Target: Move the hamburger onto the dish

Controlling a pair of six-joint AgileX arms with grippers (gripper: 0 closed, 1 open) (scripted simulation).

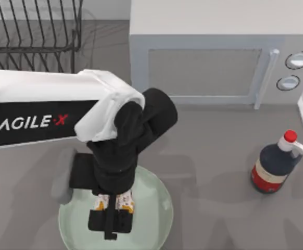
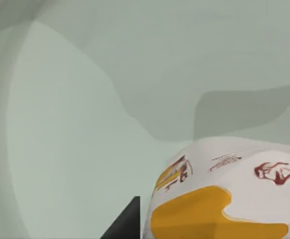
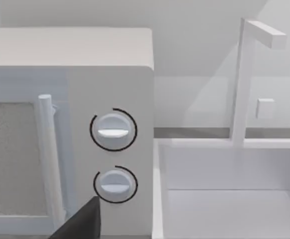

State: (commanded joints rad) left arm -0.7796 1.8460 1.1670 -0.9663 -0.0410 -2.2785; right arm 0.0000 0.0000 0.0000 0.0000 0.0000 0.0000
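Observation:
The hamburger (image 1: 124, 202), a small white-wrapped lump with orange-yellow patches, is low over the pale mint-green dish (image 1: 159, 211) at the table's front left. My left gripper (image 1: 110, 221) reaches down over the dish and is shut on the hamburger, which peeks out between the black gripper parts. In the left wrist view the hamburger (image 2: 224, 199) sits close up against one dark fingertip (image 2: 127, 225), with the glossy dish (image 2: 85, 124) right beneath it; whether it touches the dish is unclear. A dark fingertip (image 3: 80, 221) of my right gripper shows in the right wrist view, facing the microwave.
A white microwave (image 1: 209, 52) stands at the back, its knobs (image 3: 113, 130) seen by the right wrist. A dark red-capped bottle (image 1: 275, 164) stands at the right. A wire rack (image 1: 32, 31) is at the back left, and a white basin (image 3: 229, 199) lies right of the microwave.

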